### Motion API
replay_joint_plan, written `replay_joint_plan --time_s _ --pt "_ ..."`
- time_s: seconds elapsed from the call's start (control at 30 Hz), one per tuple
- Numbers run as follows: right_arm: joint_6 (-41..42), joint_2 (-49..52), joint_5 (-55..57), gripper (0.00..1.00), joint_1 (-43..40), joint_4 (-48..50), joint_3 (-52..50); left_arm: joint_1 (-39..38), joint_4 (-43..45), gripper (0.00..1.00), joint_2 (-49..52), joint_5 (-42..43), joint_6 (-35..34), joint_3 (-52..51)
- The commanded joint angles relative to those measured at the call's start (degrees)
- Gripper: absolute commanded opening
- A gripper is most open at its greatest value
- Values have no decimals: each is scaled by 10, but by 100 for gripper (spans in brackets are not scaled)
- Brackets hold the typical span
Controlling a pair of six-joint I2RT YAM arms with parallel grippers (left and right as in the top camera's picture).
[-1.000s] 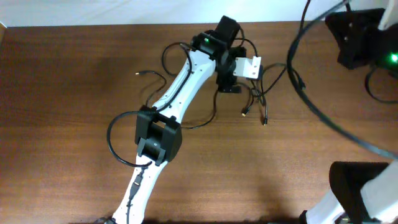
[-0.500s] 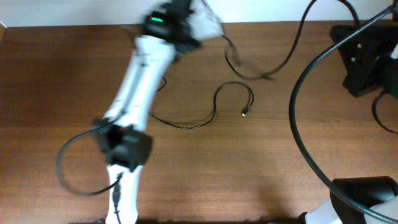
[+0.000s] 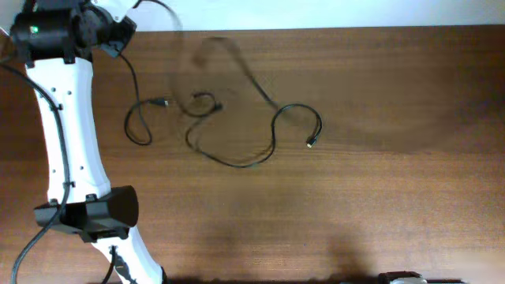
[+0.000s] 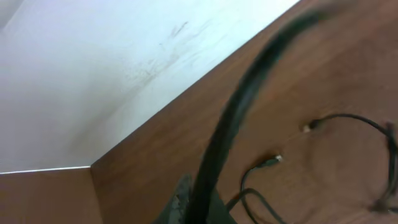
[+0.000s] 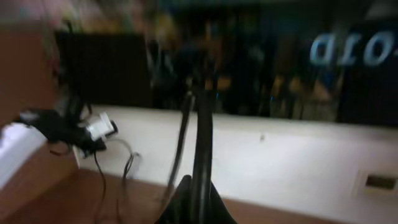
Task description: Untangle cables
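Thin black cables lie spread over the middle of the brown table, one ending in a small metal plug. My left gripper is at the far left back corner, shut on a cable that hangs down to a loop on the table. In the left wrist view that cable runs up, blurred, from my left gripper. My right gripper is shut on a black cable rising from its fingertips. The right arm is out of the overhead view.
A white wall stands along the table's back edge. The left arm's white link and black elbow lie over the table's left side. A faint blurred cable hangs above the table's back middle.
The left arm swung from the back middle to the far left corner, its gripper shut, dragging a cable. The tangle has spread out. The right arm has left the overhead view.
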Motion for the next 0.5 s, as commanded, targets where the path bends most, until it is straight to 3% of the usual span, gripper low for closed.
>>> replay_joint_plan --time_s 0.0,0.07,0.13,0.23,0.33,0.4,0.47 --pt "20 5 11 4 3 -4 -10 10 27 0 -9 13 -10 3" --pt "19 8 12 4 3 -3 -15 28 15 0 -2 22 -11 3" --pt "10 40 34 4 3 1 -47 26 -2 0 -3 88 -11 3" --pt "-27 138 39 4 3 79 -113 -33 -16 0 -3 108 -26 3" --pt "-99 277 117 4 2 294 -125 -131 -29 0 -3 108 -32 3" --pt "-105 358 242 4 1 546 -125 -184 -19 0 -3 108 -121 3" --pt "-131 412 323 4 -30 676 -125 -223 35 0 -3 108 -200 3"
